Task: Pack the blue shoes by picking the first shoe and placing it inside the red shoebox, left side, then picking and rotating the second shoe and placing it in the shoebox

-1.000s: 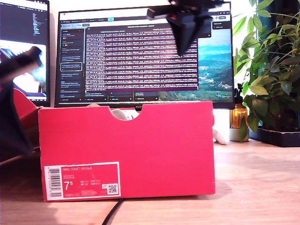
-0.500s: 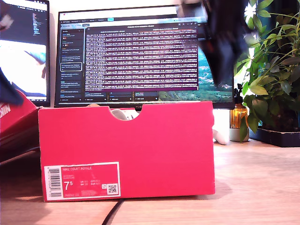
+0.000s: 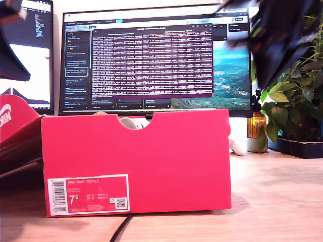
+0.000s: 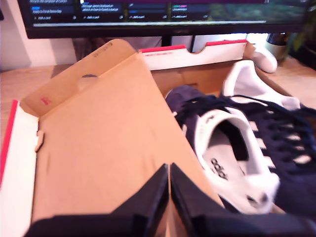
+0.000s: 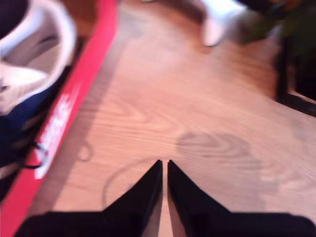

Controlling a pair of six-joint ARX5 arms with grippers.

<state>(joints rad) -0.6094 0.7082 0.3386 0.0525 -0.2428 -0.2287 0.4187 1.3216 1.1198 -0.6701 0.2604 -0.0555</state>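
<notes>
The red shoebox (image 3: 151, 161) stands in the middle of the exterior view, label facing the camera. The blue shoes (image 4: 247, 143) lie inside it, navy with white linings and dark laces; a white bit shows through the notch (image 3: 130, 122). My first gripper (image 4: 169, 173) is shut on nothing, hovering over the brown inside of the open lid (image 4: 98, 148) beside the shoes. My second gripper (image 5: 164, 165) is shut and empty above the bare wooden table, outside the box's red wall (image 5: 64, 113), with a shoe (image 5: 29, 64) just past that wall.
The red lid (image 3: 15, 131) leans at the exterior view's left. A dark arm (image 3: 10, 55) hangs above it and a blurred arm (image 3: 277, 40) is high at the exterior view's right. Monitors (image 3: 151, 55) stand behind, with a plant (image 3: 295, 91) and a bottle (image 3: 256, 126) at the right.
The arm above the box has swung away toward the exterior view's right. The arm at the exterior view's left has risen from the lid.
</notes>
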